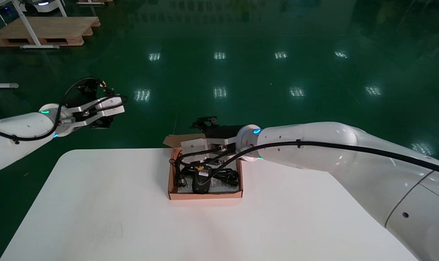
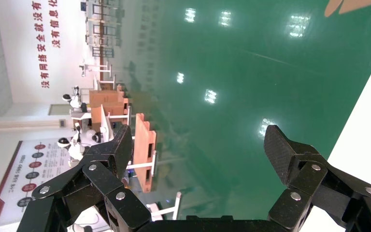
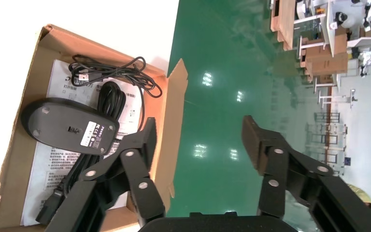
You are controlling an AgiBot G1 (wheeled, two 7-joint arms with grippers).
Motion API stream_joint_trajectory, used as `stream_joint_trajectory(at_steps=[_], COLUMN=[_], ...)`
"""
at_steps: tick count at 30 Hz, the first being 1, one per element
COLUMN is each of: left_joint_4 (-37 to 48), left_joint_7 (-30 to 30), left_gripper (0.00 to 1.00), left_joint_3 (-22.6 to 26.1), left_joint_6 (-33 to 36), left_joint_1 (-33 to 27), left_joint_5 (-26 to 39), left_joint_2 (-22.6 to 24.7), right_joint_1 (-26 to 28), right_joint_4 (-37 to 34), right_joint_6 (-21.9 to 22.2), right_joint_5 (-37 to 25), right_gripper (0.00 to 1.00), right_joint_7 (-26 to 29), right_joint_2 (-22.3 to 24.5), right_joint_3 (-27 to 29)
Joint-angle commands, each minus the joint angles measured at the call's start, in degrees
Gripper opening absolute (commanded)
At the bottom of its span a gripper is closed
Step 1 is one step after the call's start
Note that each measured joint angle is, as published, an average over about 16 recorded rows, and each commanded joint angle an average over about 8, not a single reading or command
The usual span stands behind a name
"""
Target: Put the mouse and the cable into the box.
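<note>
An open cardboard box (image 1: pixel 204 196) stands at the far middle of the white table (image 1: pixel 114 217). Inside it a black mouse (image 1: pixel 201 181) lies belly up on a printed sheet, with black cable (image 1: pixel 226 176) coiled around it. My right gripper (image 1: pixel 204 123) hovers open over the box's far edge and raised flap, holding nothing. In the right wrist view the mouse (image 3: pixel 70 126), a thin coiled cable (image 3: pixel 113 72) and the box flap (image 3: pixel 174 121) show beside my right gripper (image 3: pixel 200 133). My left gripper (image 1: pixel 107 108) moves open over the floor, beyond the table's far left corner.
The box sits close to the table's far edge, with green floor beyond. A wooden pallet (image 1: pixel 41 30) and table legs stand far off at the back left. The left wrist view shows my left gripper (image 2: pixel 200 145) over bare floor.
</note>
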Motion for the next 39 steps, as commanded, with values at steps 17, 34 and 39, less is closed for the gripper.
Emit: stream_joint_trajectory(at_steps=[17,34,39], left_joint_4=[-13.18,-27.10,-31.21], left_joint_7=[-5.51,-11.34,-13.07], left_gripper=[1.00,1.00,1.00], left_joint_3=[-10.26,-21.10,-24.30], left_joint_6=[18.96,38.99,44.91], left_joint_1=[9.13,18.77,21.62], left_joint_5=[-16.43,-33.77,-38.90], left_joint_2=[-7.83,-16.10,-18.55], right_joint_1=[-10.79,-22.21,-25.58], right_joint_4=[9.53,19.61,22.59], right_joint_6=[-15.13,-31.11,-35.84], right_joint_5=[9.70,19.96,22.99], right_gripper=[1.00,1.00,1.00], right_joint_7=[8.11,16.72,19.27], right_joint_2=[11.72,24.11,27.77], right_joint_3=[16.82,34.57,39.82])
